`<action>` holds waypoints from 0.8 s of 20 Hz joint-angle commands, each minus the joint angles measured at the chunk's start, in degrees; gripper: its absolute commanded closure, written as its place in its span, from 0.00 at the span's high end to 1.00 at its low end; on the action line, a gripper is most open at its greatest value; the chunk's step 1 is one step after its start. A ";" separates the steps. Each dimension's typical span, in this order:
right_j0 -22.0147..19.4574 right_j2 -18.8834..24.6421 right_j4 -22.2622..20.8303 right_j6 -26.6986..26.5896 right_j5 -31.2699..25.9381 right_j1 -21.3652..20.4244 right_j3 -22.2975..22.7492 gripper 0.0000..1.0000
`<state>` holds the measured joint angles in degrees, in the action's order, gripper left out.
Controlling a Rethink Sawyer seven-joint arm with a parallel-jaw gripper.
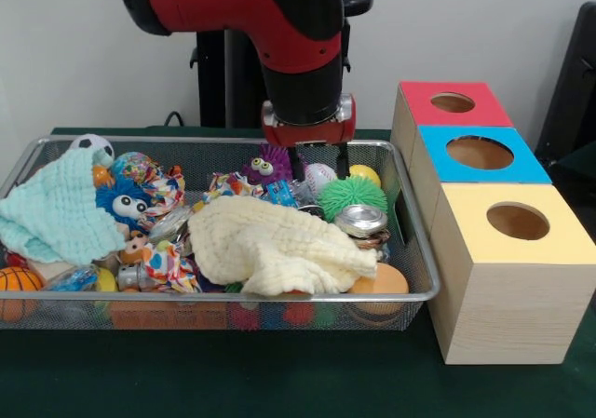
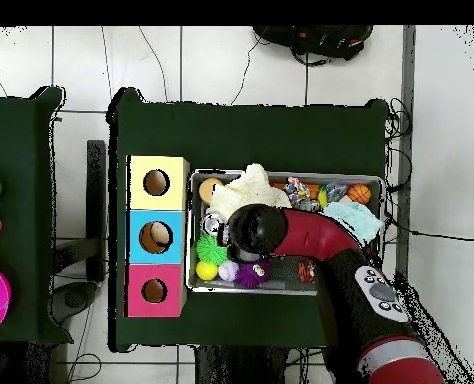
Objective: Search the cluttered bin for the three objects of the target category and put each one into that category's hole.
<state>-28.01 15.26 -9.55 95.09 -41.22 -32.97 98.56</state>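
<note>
My gripper (image 1: 319, 168) hangs over the back right part of the wire bin (image 1: 414, 250) and is open. Its two black fingers (image 1: 297, 164) point down on either side of a white ball (image 1: 319, 177) with red stitching. Just in front of that ball lies a green spiky ball (image 1: 352, 195), with a yellow ball (image 1: 365, 173) to its right. To the left of the fingers sits a purple fuzzy toy (image 1: 265, 168) with eyes. In the overhead view the arm (image 2: 281, 232) covers the gripper, and the green spiky ball (image 2: 211, 248) and yellow ball (image 2: 207, 270) show beside it.
Three boxes with holes stand beside the bin: red (image 1: 452, 103), blue (image 1: 480, 153), yellow (image 1: 517, 222). A cream cloth (image 1: 279, 241) and a mint cloth (image 1: 56, 213) cover part of the clutter. A silver tin (image 1: 360, 220), a blue fuzzy monster (image 1: 126, 202) and an orange ball (image 1: 380, 278) also lie there.
</note>
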 commanded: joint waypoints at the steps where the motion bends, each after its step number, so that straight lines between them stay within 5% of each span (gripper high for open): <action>1: -4.48 6.81 -4.05 -14.49 -10.60 3.24 -8.45 1.00; 11: -9.12 10.87 -6.64 -16.98 -14.02 6.64 -11.22 1.00; 16: -7.90 11.11 -12.27 -19.48 -15.29 2.53 -14.82 1.00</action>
<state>-35.96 20.86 -14.79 94.57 -51.12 -29.48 89.58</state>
